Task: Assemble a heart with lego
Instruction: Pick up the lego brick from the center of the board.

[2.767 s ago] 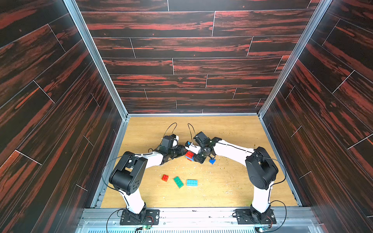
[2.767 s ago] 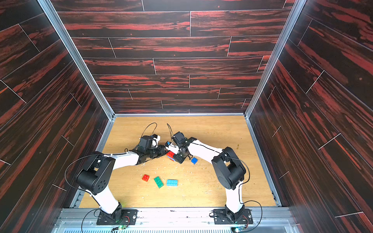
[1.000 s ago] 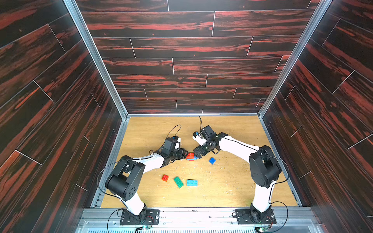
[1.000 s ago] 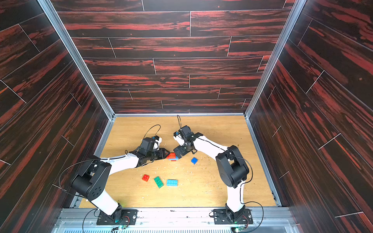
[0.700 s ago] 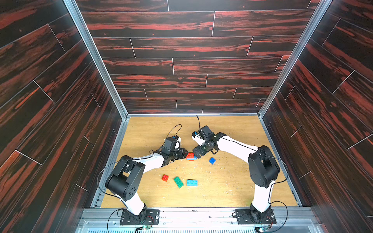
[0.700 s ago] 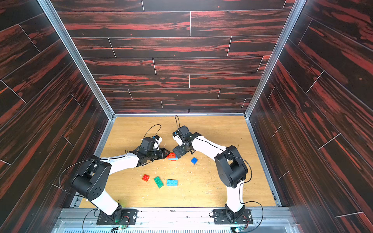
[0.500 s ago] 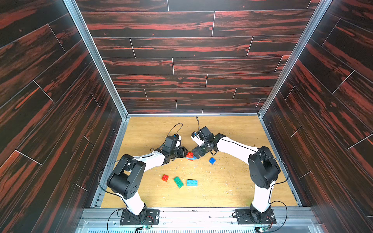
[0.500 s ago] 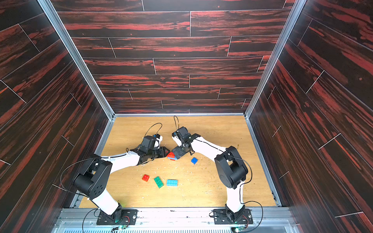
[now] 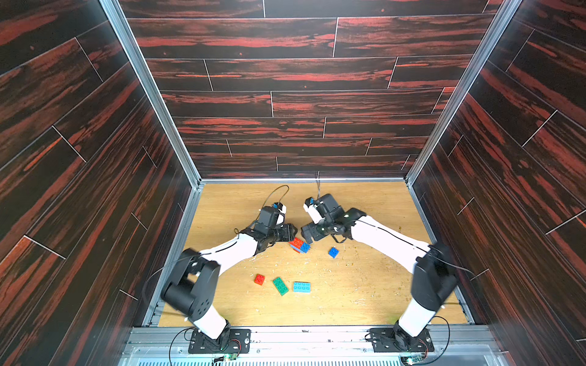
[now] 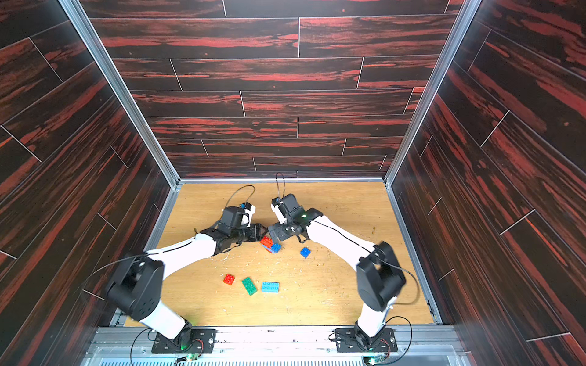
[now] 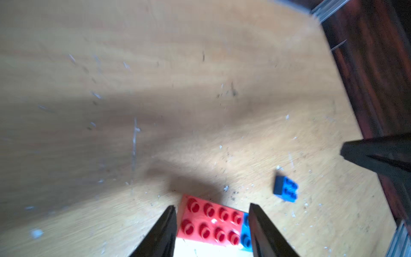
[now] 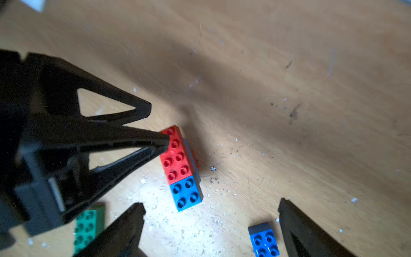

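Note:
The heart [image 9: 299,245] [image 10: 270,244] is a small cluster lying mid-table: a red rectangle and a dark blue square [image 12: 186,193] side by side on a lower layer. My left gripper [image 9: 291,233] [image 11: 212,207] is open a little. Its fingertips are well above the table, and nothing sits between the fingers. My right gripper [image 9: 305,236] [image 12: 211,222] hangs wide open over the table just behind the cluster. Loose lego lies around: a dark blue square [image 9: 333,252] [image 12: 263,241], a red square [image 9: 259,279], a green rectangle [image 9: 280,286] and a light blue rectangle [image 9: 301,287].
The wooden table [image 9: 364,294] is speckled with white crumbs. Dark panelled walls with metal rails [image 9: 177,240] close it in on three sides. Both arm bases [image 9: 218,340] stand at the near edge. A right finger [image 11: 378,153] shows in the left wrist view.
My left gripper's jaws have parted from the cluster they were shut on. The cluster has stayed where it was. The right gripper has risen and opened wide.

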Robot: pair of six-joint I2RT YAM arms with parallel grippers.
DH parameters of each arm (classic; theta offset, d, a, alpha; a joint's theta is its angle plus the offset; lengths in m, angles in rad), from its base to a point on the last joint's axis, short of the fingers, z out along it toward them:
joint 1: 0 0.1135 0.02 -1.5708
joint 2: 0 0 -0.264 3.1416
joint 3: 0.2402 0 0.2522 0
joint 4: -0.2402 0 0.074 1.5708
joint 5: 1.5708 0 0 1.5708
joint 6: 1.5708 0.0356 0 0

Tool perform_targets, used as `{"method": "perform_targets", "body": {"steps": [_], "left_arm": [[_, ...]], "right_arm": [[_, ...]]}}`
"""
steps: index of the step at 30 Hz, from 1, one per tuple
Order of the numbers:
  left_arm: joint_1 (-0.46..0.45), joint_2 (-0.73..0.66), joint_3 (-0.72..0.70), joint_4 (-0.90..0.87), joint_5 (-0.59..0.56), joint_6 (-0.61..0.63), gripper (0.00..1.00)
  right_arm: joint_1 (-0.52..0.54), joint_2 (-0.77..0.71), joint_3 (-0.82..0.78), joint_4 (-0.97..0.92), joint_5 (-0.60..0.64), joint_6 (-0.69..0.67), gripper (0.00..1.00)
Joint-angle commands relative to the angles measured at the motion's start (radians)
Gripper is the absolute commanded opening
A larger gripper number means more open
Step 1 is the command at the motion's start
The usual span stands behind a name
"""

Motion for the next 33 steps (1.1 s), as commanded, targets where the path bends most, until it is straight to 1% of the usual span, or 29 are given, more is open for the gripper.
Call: {"method": "perform_targets", "body": {"steps": [1,3,4,6,8,9,11,13,15,17,19,22,26,27,32,33], "left_arm": [[0.014,-0.155,-0.068,-0.029,-0.102,-0.072,0.58],[0.030,-0.237,-0.142,-0.026,-0.149,-0.136,0.60],[0.038,-0.282,-0.180,-0.037,-0.180,-0.164,0.61],[0.056,-0.363,-0.240,-0.061,-0.195,-0.189,0.61],[0.070,-0.434,-0.273,-0.125,-0.237,-0.215,0.62],[0.078,-0.466,-0.288,-0.153,-0.251,-0.224,0.63],[0.098,-0.514,-0.309,-0.202,-0.280,-0.240,0.64],[0.111,-0.561,-0.327,-0.248,-0.317,-0.253,0.64],[0.120,-0.606,-0.350,-0.264,-0.350,-0.265,0.64],[0.131,-0.631,-0.369,-0.268,-0.351,-0.266,0.65],[0.137,-0.638,-0.376,-0.287,-0.361,-0.270,0.66],[0.142,-0.639,-0.383,-0.301,-0.373,-0.274,0.66],[0.147,-0.640,-0.400,-0.281,-0.369,-0.275,0.67],[0.147,-0.634,-0.400,-0.280,-0.369,-0.276,0.67],[0.150,-0.628,-0.403,-0.260,-0.356,-0.280,0.68],[0.150,-0.631,-0.405,-0.251,-0.354,-0.283,0.68]], "right_arm": [[0.069,-0.063,-0.089,-0.049,0.000,0.073,0.98],[0.123,-0.086,-0.131,-0.042,0.016,0.154,0.98],[0.159,-0.093,-0.156,-0.018,-0.006,0.186,0.98],[0.243,-0.089,-0.186,0.028,0.004,0.246,0.98],[0.321,-0.049,-0.189,0.063,0.009,0.257,0.98],[0.359,-0.014,-0.172,0.057,0.040,0.277,0.98],[0.419,0.064,-0.122,0.042,0.055,0.275,0.94],[0.473,0.130,-0.071,0.013,0.124,0.292,0.91],[0.499,0.183,-0.042,0.012,0.121,0.296,0.87],[0.518,0.223,-0.023,0.012,0.117,0.296,0.84],[0.529,0.259,-0.005,0.005,0.105,0.298,0.78],[0.535,0.286,-0.008,0.011,0.095,0.301,0.73],[0.533,0.322,0.006,-0.034,0.168,0.302,0.67],[0.535,0.326,0.006,-0.036,0.175,0.302,0.64],[0.536,0.333,-0.004,0.006,0.122,0.285,0.52],[0.535,0.331,-0.002,0.007,0.133,0.286,0.47]]}}
